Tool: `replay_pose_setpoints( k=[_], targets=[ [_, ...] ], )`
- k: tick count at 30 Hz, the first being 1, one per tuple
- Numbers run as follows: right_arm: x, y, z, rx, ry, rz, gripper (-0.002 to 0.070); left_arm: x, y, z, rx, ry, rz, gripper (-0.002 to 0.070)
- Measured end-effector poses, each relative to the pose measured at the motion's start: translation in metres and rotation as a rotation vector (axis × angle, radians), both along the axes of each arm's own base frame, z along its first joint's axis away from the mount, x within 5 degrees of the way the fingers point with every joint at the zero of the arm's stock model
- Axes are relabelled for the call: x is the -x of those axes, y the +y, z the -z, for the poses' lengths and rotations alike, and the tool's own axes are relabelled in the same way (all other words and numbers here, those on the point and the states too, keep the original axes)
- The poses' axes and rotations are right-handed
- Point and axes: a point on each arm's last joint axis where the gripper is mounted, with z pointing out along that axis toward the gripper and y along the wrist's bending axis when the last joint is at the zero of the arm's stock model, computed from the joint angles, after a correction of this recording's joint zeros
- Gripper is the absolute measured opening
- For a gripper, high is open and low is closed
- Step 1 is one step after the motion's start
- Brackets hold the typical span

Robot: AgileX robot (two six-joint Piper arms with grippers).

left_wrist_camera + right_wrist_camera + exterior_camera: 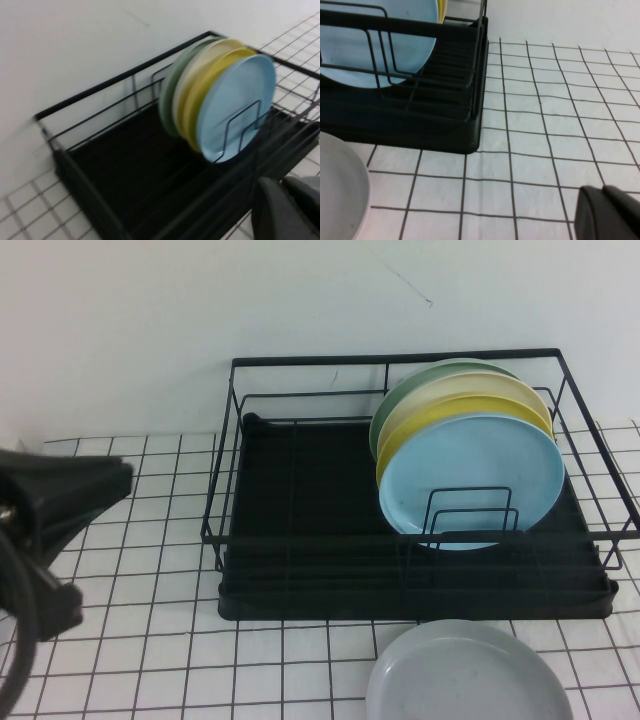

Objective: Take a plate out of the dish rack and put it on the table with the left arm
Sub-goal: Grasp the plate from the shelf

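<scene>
The sky-blue plate (470,475) stands on edge at the front of a stack in the right half of the black dish rack (300,540), behind small wire loop dividers. It also shows in the left wrist view (235,100) and the right wrist view (380,35). My left arm (60,505) is at the far left over the table (130,640), well apart from the rack. My left gripper (286,197) is shut and empty, outside the rack's front rail. My right gripper (606,200) is shut and empty, low over the table to the right of the rack.
A yellow plate (450,412), a cream plate (440,395) and a green plate (395,405) stand behind the blue one. A pale grey plate (465,675) lies flat on the table in front of the rack. A white wall stands behind the rack.
</scene>
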Motion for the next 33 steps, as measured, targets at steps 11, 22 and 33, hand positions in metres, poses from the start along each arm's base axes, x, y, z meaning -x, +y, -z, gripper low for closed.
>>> replay_pose_setpoints(
  k=[11, 22, 33],
  targets=[
    [0.0, 0.0, 0.0, 0.0, 0.0, 0.0, -0.0001, -0.084, -0.025, -0.001, 0.07, -0.071, 0.25, 0.0001],
    [0.0, 0.0, 0.0, 0.0, 0.0, 0.0, -0.0002, -0.146, -0.108, 0.035, -0.096, -0.112, 0.342, 0.0274],
    [0.0, 0.0, 0.0, 0.0, 0.0, 0.0, -0.0001, -0.184, -0.183, 0.104, -0.369, -0.166, 0.335, 0.0302]
  ],
)
